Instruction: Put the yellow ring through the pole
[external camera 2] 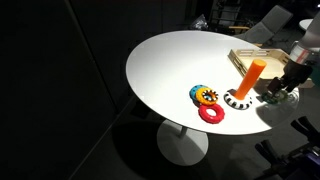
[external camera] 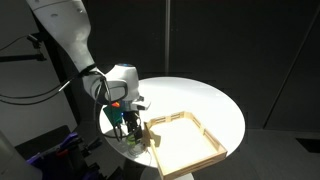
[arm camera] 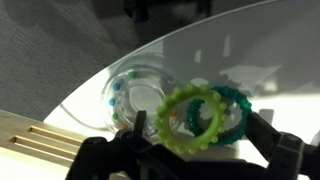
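The round white worktop (external camera 2: 170, 70) is smooth and faintly glossy. On it the pole (external camera 2: 254, 75) stands upright, a plain orange peg, with a black-and-white patterned ring (external camera 2: 238, 100) at its foot; that ring sits around the peg. The yellow ring (external camera 2: 208, 96) lies flat near the pole, on the side away from the end effector (external camera 2: 285, 88), its edge toothed like a cog. It is not on the peg. A blue ring (external camera 2: 196, 92) touches it, and a knobbly red ring (external camera 2: 211, 113) lies just beside it. Behind the pole sits a pale wooden tray (external camera 2: 246, 56) with low slatted walls.

In the wrist view the dark fingers (arm camera: 110, 155) stand apart, with a knobbly green ring (arm camera: 195, 120) between them; whether they press on it I cannot tell. A teal ring (arm camera: 237, 104) and a clear ring (arm camera: 135, 95) holding coloured beads lie close behind.
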You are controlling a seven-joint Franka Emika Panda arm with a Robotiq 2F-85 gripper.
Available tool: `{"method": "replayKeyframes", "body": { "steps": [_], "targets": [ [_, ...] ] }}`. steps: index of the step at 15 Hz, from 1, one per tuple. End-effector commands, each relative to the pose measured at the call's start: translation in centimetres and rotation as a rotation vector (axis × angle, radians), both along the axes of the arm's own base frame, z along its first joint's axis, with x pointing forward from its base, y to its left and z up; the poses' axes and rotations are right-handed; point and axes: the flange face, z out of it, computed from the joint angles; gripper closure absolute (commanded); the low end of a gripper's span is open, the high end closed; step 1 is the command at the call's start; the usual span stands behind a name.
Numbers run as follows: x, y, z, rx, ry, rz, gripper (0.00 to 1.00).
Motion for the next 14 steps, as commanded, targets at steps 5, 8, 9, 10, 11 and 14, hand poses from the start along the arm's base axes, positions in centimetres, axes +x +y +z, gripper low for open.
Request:
{"method": "replayKeyframes", "body": {
  "steps": [5, 8, 9, 10, 11, 14],
  "targets": [
    [1.2, -0.4, -0.5, -0.058, -0.023, 0.019, 0.00],
    [1.2, -0.5, -0.6, -0.058, -0.023, 0.017, 0.00],
    [1.1, -0.4, -0.8, -0.058, -0.021, 0.017, 0.00],
    [1.1, -0.4, -0.9, -0.055, -0.019, 0.016, 0.00],
    [1.0, -0.4, -1.0, -0.056, -0.016, 0.016, 0.00],
    [0.8, -0.3, -1.4, -0.057, -0.008, 0.018, 0.00]
  ]
}}
